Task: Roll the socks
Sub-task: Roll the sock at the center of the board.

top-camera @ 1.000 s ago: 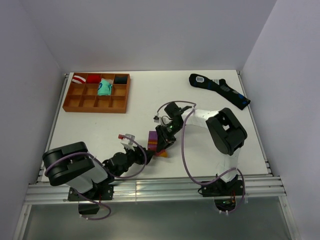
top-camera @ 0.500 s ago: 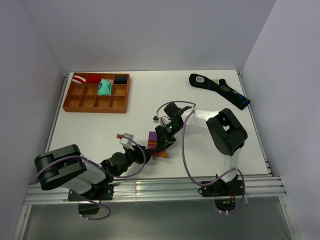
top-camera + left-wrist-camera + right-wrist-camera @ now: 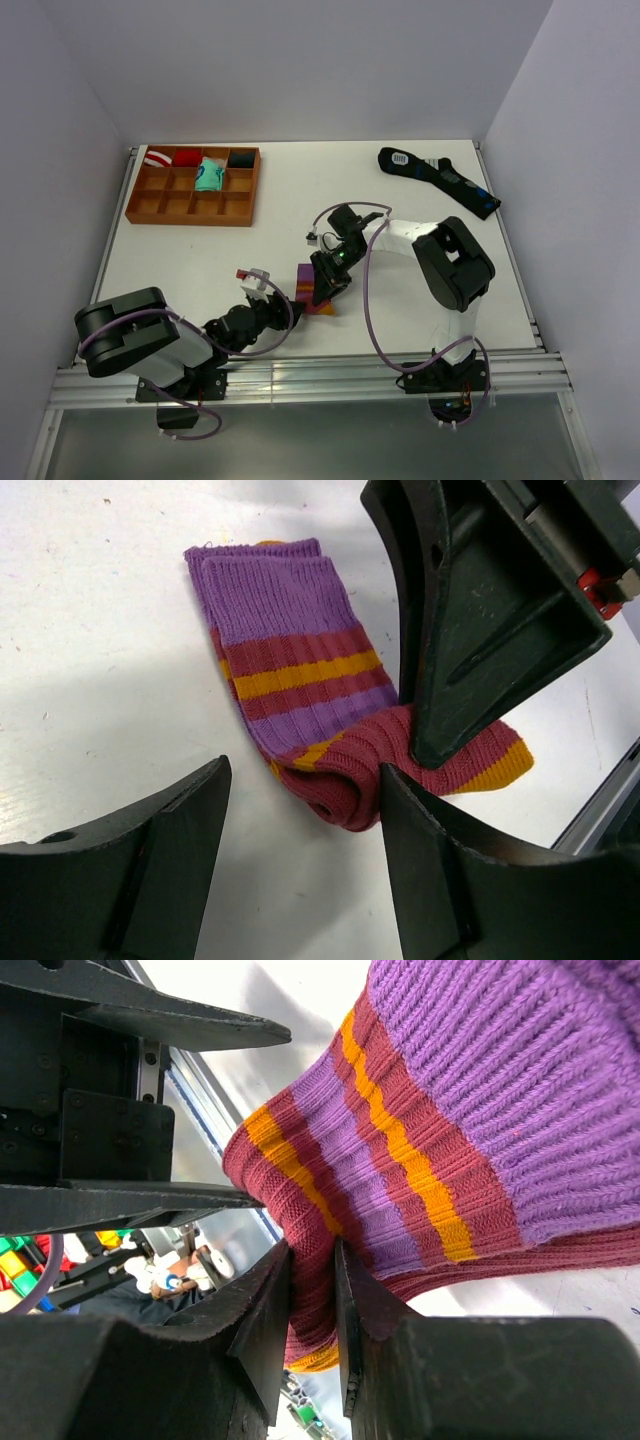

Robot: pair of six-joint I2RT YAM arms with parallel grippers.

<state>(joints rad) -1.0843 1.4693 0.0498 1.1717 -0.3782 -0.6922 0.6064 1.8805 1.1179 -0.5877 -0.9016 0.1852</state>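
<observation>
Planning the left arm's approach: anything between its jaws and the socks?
Nothing visible. Only bare table lies between the open left gripper and the socks. The right gripper is shut on the rolled maroon end, off to one side.

A white table (image 3: 300, 205) stands between plain pale walls (image 3: 300, 60), with an aluminium rail (image 3: 320, 378) along its near edge

On your white tabletop (image 3: 300, 190), at the far left, you have a wooden tray (image 3: 192, 224) of small compartments. Its back row holds four rolled bundles: red-and-white striped (image 3: 156, 158), red (image 3: 186, 157), teal (image 3: 208, 175) and dark (image 3: 241, 159). A long black sock (image 3: 440, 178) with blue marks lies at the far right.
</observation>
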